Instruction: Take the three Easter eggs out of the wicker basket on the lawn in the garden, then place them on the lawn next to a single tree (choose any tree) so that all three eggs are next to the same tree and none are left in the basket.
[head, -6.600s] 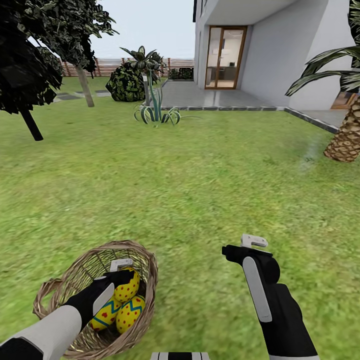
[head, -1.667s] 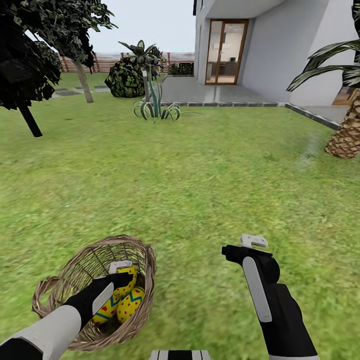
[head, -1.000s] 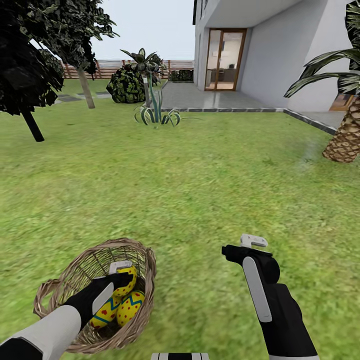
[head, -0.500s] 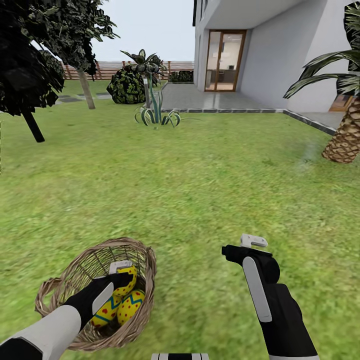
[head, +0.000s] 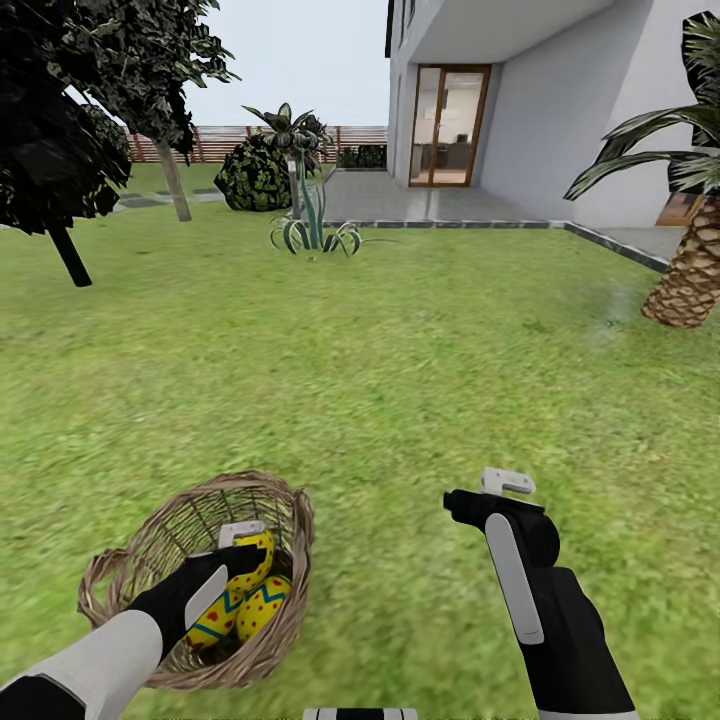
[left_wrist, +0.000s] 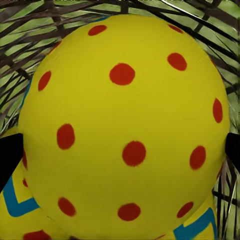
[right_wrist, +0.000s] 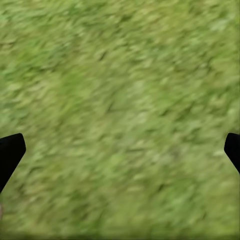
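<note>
A: Starting at the left of the head view, what occupies the foreground?

B: The wicker basket (head: 125, 580) stands on the lawn (head: 400, 360). The left gripper (head: 243, 545) reaches down inside it, its fingers set on either side of the dotted egg (head: 255, 555), the topmost of the Easter eggs.

A: How is that grasp confirmed?

B: In the left wrist view the dotted egg (left_wrist: 122, 125) sits between the two dark fingertips (left_wrist: 10, 160), one at each flank of its surface, touching or very nearly so. Beneath it lie the zigzag eggs (left_wrist: 15, 205), two more with blue bands, with the basket weave behind them.

A: And in the head view, where are those two?

B: They rest at the basket's bottom (head: 240, 612), below the dotted one, side by side and touching.

A: Moving right?

B: The right gripper (head: 497, 492) hangs above bare grass, well apart from the basket. In the right wrist view its fingertips (right_wrist: 11, 152) stand at opposite edges, spread wide with nothing between them.

A: And the background?

B: A dark leaning tree (head: 172, 175) at far left, a palm (head: 690, 285) at far right, a house (head: 520, 100) behind.
</note>
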